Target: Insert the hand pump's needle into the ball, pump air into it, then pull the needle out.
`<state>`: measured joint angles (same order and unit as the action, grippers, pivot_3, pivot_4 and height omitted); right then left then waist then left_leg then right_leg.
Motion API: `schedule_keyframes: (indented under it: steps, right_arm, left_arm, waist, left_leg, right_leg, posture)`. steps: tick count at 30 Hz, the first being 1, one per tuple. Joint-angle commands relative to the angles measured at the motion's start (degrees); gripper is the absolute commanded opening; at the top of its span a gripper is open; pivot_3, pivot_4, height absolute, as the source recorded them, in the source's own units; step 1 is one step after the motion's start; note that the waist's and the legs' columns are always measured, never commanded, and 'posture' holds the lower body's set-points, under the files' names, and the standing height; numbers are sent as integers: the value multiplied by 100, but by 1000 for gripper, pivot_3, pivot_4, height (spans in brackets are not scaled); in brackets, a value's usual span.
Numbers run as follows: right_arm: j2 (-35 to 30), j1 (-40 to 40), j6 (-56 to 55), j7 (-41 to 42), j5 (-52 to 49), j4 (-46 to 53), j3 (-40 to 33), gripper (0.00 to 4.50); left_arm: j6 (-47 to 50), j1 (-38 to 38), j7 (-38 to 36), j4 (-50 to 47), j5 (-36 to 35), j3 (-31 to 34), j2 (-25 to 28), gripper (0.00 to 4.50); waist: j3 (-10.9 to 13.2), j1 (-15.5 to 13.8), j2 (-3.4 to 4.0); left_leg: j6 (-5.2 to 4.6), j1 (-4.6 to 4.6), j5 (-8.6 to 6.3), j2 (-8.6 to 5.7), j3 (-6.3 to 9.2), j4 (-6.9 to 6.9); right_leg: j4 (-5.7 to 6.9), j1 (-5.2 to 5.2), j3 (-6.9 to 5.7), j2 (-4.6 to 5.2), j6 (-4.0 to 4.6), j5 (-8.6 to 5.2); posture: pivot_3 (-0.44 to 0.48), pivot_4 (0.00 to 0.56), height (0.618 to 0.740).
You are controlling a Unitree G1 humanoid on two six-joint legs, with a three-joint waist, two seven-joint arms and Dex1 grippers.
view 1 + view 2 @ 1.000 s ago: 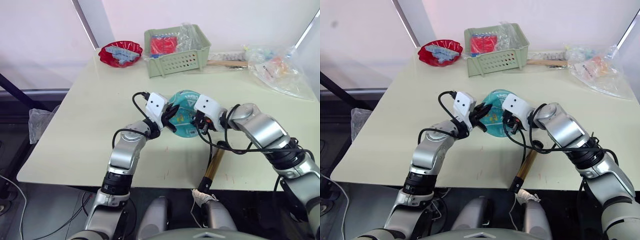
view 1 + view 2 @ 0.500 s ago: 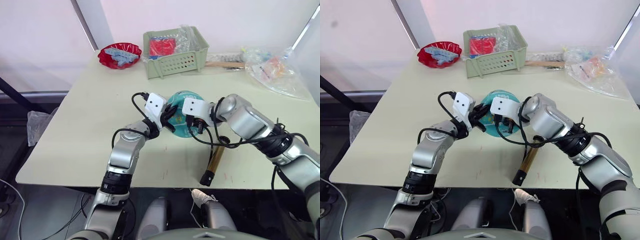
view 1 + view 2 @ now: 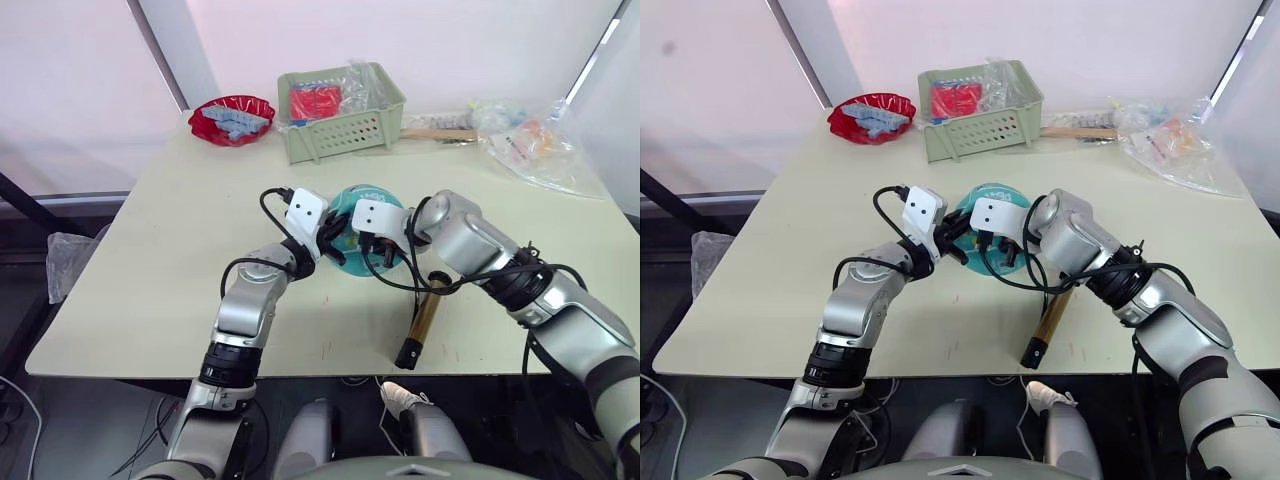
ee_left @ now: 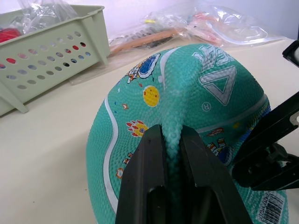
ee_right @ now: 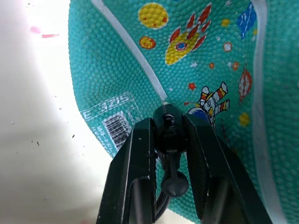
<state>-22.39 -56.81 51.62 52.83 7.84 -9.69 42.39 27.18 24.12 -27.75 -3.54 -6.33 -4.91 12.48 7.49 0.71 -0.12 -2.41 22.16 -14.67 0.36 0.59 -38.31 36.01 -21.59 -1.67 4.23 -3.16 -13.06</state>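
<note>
The teal ball (image 3: 368,191) sits mid-table between my two grippers. My left gripper (image 4: 170,140) is shut on a pinched fold of the ball's skin (image 4: 187,84) on its left side. Close beside it, my right gripper (image 5: 169,133) is shut on the needle's black fitting (image 5: 168,123), which presses against the ball (image 5: 187,46) at a white line; the tip itself is hidden. The hand pump (image 3: 428,315) lies on the table in front of the ball, its black hose (image 3: 400,283) curving up to the right gripper (image 3: 375,250).
A green basket (image 3: 340,110), a red bowl (image 3: 230,115), a wooden stick (image 3: 440,133) and plastic bags (image 3: 530,140) line the table's far side. The pump's black end (image 3: 407,355) lies near the front edge.
My right gripper has turned a little at the ball's right side, still holding the fitting. The pump slid farther onto the table. The camera shifted.
</note>
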Motion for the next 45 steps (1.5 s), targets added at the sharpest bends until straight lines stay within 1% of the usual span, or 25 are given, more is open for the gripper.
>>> schedule_keyframes:
  steps: [1, 3, 6, 11, 16, 17, 19, 22, 24, 26, 30, 31, 33, 35, 37, 39, 40, 41, 44, 45]
  right_arm:
    - [161, 296, -52, -118, 196, -662, 232, 343]
    - [281, 350, -109, -120, 274, -888, 236, 343]
    - [480, 421, -199, -171, 389, -1205, 224, 343]
    - [777, 536, -383, -264, 581, -1779, 156, 343]
    - [947, 625, -620, -381, 809, -2319, 63, 343]
    - [970, 640, -662, -384, 843, -2383, 46, 343]
    - [1011, 670, -760, -410, 876, -2459, -29, 343]
    - [1150, 640, -888, -610, 704, -2282, -541, 343]
    - [1131, 612, -923, -611, 712, -2131, -712, 343]
    - [1004, 640, -911, -533, 755, -1870, -804, 343]
    - [753, 848, -442, -285, 615, -1008, -1051, 343]
    - [695, 913, -376, -233, 566, -780, -1097, 343]
    - [586, 1027, -228, -164, 459, -309, -1198, 343]
    - [511, 1098, -41, -153, 402, 46, -1259, 343]
    - [420, 1149, 161, -158, 345, 388, -1341, 343]
    - [295, 1180, 198, -171, 239, 775, -1541, 343]
    - [222, 1189, 276, -131, 145, 977, -1655, 343]
    - [144, 1199, 305, -113, 83, 1137, -1717, 843]
    - [4, 1239, 359, -143, -61, 1407, -1825, 1735]
    - [-51, 1275, 428, -113, -170, 1534, -1896, 2413]
  left_arm:
    - [158, -120, -224, 111, -97, -372, -101, 0]
    - [152, -125, -224, 126, -96, -378, -105, 0]
    - [156, -143, -227, 120, -97, -383, -107, 0]
    - [161, -155, -224, 121, -99, -372, -97, 0]
    - [174, -188, -203, 82, -97, -374, -106, 0]
    - [177, -194, -201, 75, -93, -373, -109, 0]
    - [182, -201, -193, 71, -84, -370, -117, 0]
    - [194, -225, -185, 45, -70, -366, -115, 0]
    - [196, -226, -192, 44, -67, -354, -105, 0]
    - [195, -216, -200, 55, -63, -343, -93, 0]
    - [200, -241, -219, 54, -58, -366, -86, 0]
    - [201, -252, -220, 49, -57, -375, -89, 0]
    - [203, -256, -220, 52, -56, -383, -94, 0]
    - [199, -261, -223, 54, -56, -385, -90, 0]
    - [188, -252, -243, 83, -52, -380, -76, 0]
    - [164, -235, -279, 128, -49, -373, -38, 0]
    - [150, -229, -296, 148, -47, -371, -23, 0]
    - [138, -223, -308, 166, -44, -372, -15, 0]
    - [108, -207, -332, 211, -35, -392, -19, 0]
    - [97, -197, -337, 228, -34, -406, -28, 0]
  waist:
    - [-13, 3, -7]
    - [-28, 6, -13]
    - [-45, 7, -13]
    - [-113, 21, -12]
    - [-178, 38, -32]
    - [-183, 40, -33]
    - [-193, 47, -37]
    - [-193, 51, -39]
    - [-190, 52, -35]
    - [-186, 51, -32]
    - [-140, 18, -26]
    - [-124, -1, -22]
    - [-101, -29, 11]
    - [-98, -61, 14]
    - [-88, -132, 18]
    - [-84, -164, 18]
    - [-74, -181, 22]
    - [-68, -184, 22]
    - [-13, -208, 26]
    - [1, -208, 26]
  left_leg:
    - [1, -8, -1, 1, 2, 1]
    - [2, -19, -1, 2, 2, 10]
    - [2, -25, -1, 3, 1, 17]
    - [4, -36, -2, 3, 1, 31]
    - [8, -60, -5, 1, 1, 56]
    - [27, -65, -16, 1, 1, 60]
    - [31, -78, -18, -2, 0, 74]
    - [34, -115, -20, -6, 1, 99]
    - [34, -121, -20, -6, 2, 108]
    - [34, -125, -20, -6, 3, 112]
    - [34, -117, -20, -6, 3, 112]
    - [34, -105, -20, -7, 3, 111]
    - [35, -79, -19, -13, 3, 110]
    - [29, -38, -14, -19, 9, 109]
    - [9, -18, -2, -23, 16, 110]
    - [8, 1, -2, -26, 16, 111]
    - [8, 23, -2, -27, 17, 110]
    - [6, 64, -1, -35, 27, 102]
    - [6, 75, -1, -54, 38, 102]
    - [5, 82, -1, -69, 57, 104]
  right_leg:
    - [0, 5, 5, -2, -4, -3]
    - [0, 7, 13, -5, -15, -10]
    - [0, 7, 21, -6, 3, 0]
    - [-1, 6, 33, -8, 7, -2]
    - [-1, 6, 58, -14, -3, -16]
    - [-1, 6, 66, -15, -3, -17]
    - [-2, 7, 80, -14, -2, -18]
    - [-4, 19, 106, -8, 3, -23]
    - [-4, 19, 111, -9, 4, -24]
    - [-4, 19, 113, -10, 6, -24]
    - [-7, 15, 113, -7, 6, -24]
    - [-11, 8, 111, -3, 5, -24]
    - [-14, -12, 104, 7, 4, -24]
    - [-14, -47, 92, 0, 29, -8]
    - [-17, -59, 89, -6, 31, -8]
    - [-22, -75, 89, 5, 32, -8]
    - [-24, -95, 88, 26, 33, -8]
    - [-25, -126, 84, 34, 33, -7]
    - [-25, -130, 79, 49, 32, -7]
    - [-26, -131, 64, 65, 31, -8]
  posture:
    - [0, 150, 737]
    - [0, 150, 737]
    - [0, 150, 737]
    - [0, 150, 737]
    - [0, 150, 737]
    - [0, 150, 737]
    - [0, 150, 737]
    - [0, 150, 737]
    - [0, 150, 737]
    - [0, 150, 737]
    - [0, 150, 737]
    - [0, 150, 737]
    - [0, 150, 737]
    - [0, 150, 737]
    - [0, 150, 737]
    - [0, 150, 737]
    - [0, 150, 737]
    - [0, 150, 737]
    - [0, 150, 737]
    - [0, 150, 737]
